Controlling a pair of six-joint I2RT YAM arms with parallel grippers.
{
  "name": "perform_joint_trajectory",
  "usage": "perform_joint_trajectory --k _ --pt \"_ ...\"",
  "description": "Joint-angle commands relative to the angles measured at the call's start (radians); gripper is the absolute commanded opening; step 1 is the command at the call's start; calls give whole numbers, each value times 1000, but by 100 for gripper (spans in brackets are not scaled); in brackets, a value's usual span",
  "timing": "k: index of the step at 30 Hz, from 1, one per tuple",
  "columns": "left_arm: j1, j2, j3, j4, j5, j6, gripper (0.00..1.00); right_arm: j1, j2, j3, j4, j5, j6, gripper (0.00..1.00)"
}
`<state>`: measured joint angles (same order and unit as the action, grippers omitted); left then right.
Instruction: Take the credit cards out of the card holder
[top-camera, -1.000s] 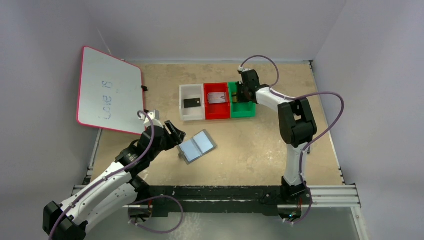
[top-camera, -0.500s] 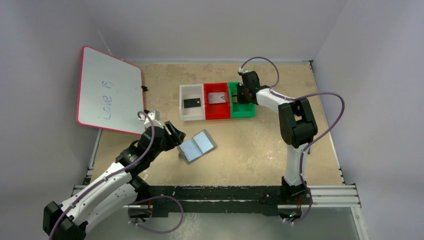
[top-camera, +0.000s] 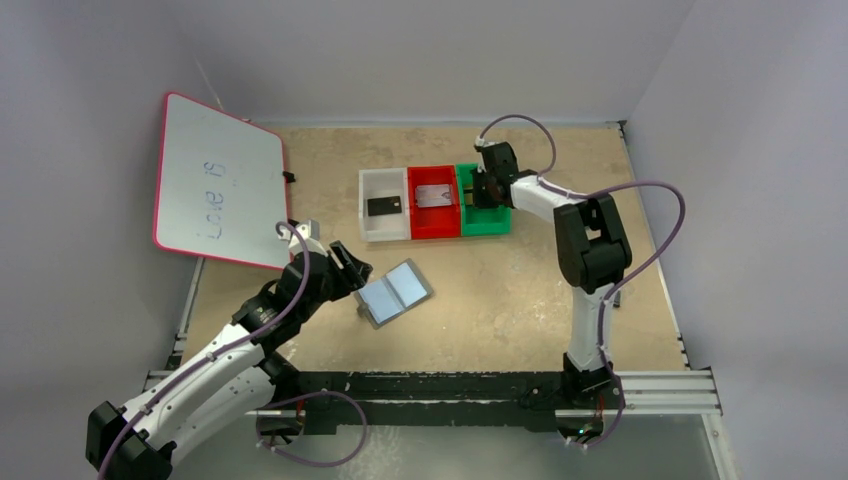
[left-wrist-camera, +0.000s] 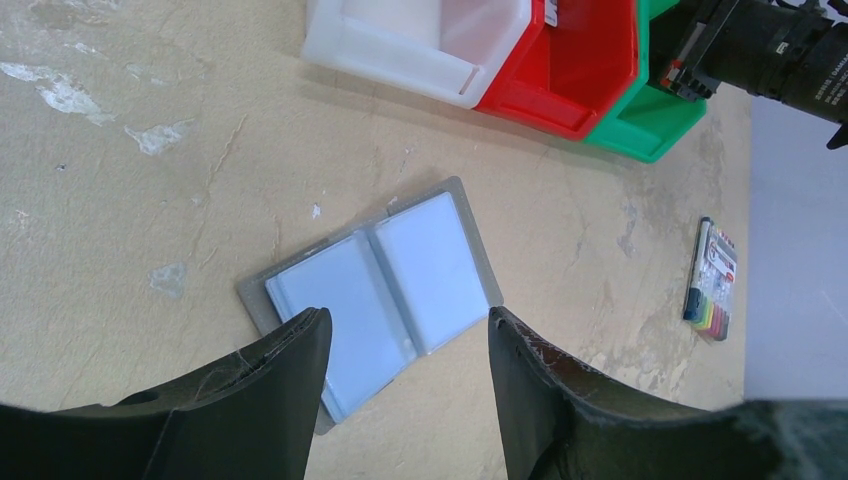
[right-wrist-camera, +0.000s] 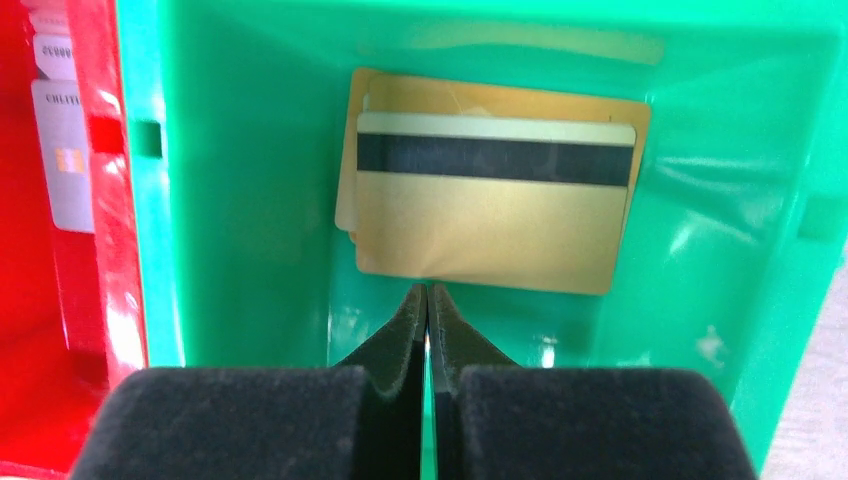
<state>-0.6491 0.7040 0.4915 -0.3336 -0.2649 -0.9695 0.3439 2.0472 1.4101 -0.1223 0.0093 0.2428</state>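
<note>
So the card holder (left-wrist-camera: 400, 275) is lying open and flat on the table (top-camera: 500, 300), shiny pockets facing up. The left gripper (left-wrist-camera: 405, 325) is hanging over its near end with fingers spread wide, not gripping anything.

Over at the trays, the right gripper (right-wrist-camera: 427, 292) is pointing into the green tray (right-wrist-camera: 250, 200) with its fingers pressed tight together. The tips are sitting right at the edge of the gold card (right-wrist-camera: 490, 225) lying in there (can't tell if they're actually touching it). It's facing the camera flat, stripe side showing, so it isn't being pinched.

The black card (top-camera: 384, 206) is sitting in the white tray (top-camera: 385, 232) and the silvery card (top-camera: 433, 195) in the red tray (top-camera: 434, 232). A marker pack (left-wrist-camera: 711, 280) is lying off to the side, well apart from the holder.
</note>
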Motion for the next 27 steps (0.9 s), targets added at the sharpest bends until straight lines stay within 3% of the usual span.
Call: perform_joint_trajectory --k 1,11,19,24,25,27 --pt "2 -9 2 35 1 -12 58 0 29 83 1 6 10 1" --pt "1 -14 6 34 -1 -10 58 -1 23 103 3 12 13 2" --pt "1 -19 92 -39 -61 33 61 -1 -244 -60 50 -5 -11 16" --pt "1 -31 228 -178 -261 42 70 0 -537 -141 90 -4 -49 40" --pt "0 -27 267 -214 -308 42 71 0 -598 -159 108 4 -63 49" --pt "1 -9 351 -294 -416 56 72 0 -723 -209 166 71 -80 79"
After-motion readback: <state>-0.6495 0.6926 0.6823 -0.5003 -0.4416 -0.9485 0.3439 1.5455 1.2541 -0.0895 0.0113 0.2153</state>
